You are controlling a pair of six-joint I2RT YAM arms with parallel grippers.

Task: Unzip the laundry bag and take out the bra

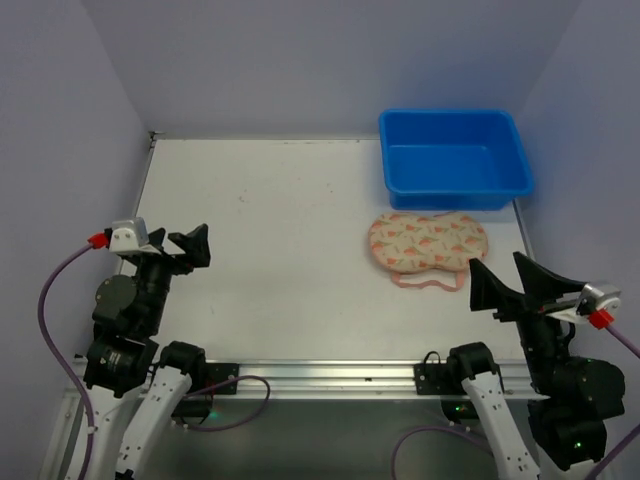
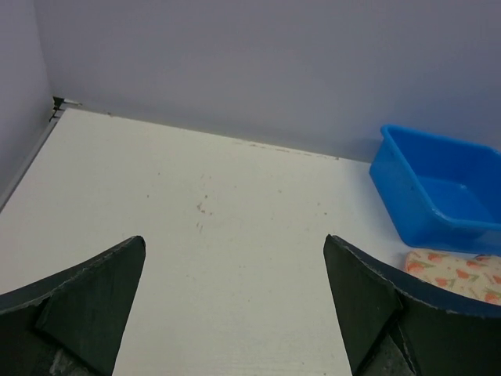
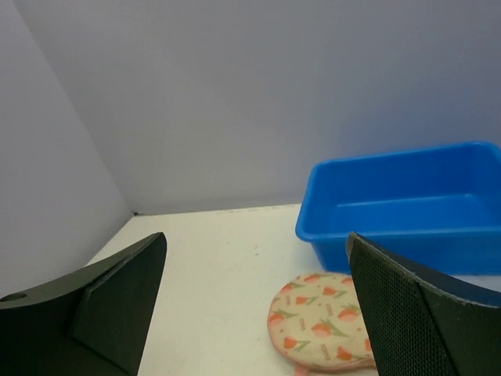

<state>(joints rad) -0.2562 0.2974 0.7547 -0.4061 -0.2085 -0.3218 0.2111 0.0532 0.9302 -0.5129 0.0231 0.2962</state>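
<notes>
At the far left, the left gripper (image 1: 193, 250) hangs over the near-left part of the flat white table (image 1: 280, 220). Its two dark fingers are spread wide with nothing between them, and its wrist view shows mostly tabletop past the blades. It is well apart from everything the task concerns, which reads as a parked, ready pose rather than a reach.

Toward the far right stands a rectangular blue plastic tub (image 1: 455, 165), set back near the rear edge. It is probably there to receive something, though that is a guess.

Just in front of the tub, near it but apparently not touching, the peanut-shaped padded cream-peach fabric laundry bag (image 1: 428, 243) with pink-orange and green print lies flat, its long axis running left to right. A thin pink strap (image 1: 430, 283) curls on the table along its near edge. The zip is too small to make out, so I cannot tell where its puller sits. The bag looks closed and plump. The plain white padded bra is nowhere in view and is presumably inside.

The right gripper (image 1: 497, 265) hovers just beside the bag's near-right end, its fingers wide apart and empty, aimed across the bag. Its wrist view frames one lobe and the tub between the blades. Being nearest, this arm seems placed to act first. The unzipping has not yet begun, and one arm will likely need to pin the soft fabric while the other pulls.
</notes>
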